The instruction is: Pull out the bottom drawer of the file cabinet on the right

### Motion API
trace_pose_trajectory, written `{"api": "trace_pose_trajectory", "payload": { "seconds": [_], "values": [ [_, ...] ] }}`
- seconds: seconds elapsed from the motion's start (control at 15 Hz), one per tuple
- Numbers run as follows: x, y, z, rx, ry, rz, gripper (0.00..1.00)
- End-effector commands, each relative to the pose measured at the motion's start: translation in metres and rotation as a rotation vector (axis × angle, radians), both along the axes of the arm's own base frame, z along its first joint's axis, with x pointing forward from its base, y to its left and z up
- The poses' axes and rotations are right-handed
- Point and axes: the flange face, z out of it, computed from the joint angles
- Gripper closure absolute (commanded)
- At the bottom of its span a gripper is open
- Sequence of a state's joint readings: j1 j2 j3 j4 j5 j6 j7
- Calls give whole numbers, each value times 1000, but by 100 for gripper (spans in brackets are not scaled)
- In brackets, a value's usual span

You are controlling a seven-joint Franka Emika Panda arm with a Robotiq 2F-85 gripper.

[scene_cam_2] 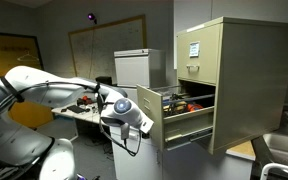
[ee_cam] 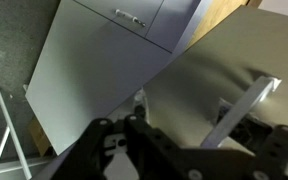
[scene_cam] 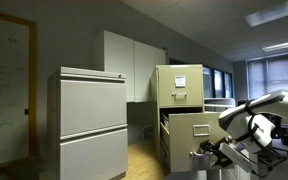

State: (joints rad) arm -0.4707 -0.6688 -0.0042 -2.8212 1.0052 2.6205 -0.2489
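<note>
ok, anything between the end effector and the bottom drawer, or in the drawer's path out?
Nothing visible. The end effector is close by the front of the bottom drawer, which already stands out of the file cabinet. Only the arm is ahead of it.

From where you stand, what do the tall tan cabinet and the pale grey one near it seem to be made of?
The file cabinet: likely painted sheet metal, beige, dull satin; its pulled-out bottom drawer shows thin walls. The light-grey cabinet: probably painted metal too, smooth and flat-fronted, though laminate cannot be ruled out.
</note>
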Motion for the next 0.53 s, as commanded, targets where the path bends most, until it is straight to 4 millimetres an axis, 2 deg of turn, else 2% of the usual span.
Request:
{"api": "trace_pose_trajectory", "payload": {
  "seconds": [0.0,0.47],
  "values": [
    [-6,-1,17,-117,-97,-73,1],
    [-12,19,15,-246,-179,-173,0]
  ]
}}
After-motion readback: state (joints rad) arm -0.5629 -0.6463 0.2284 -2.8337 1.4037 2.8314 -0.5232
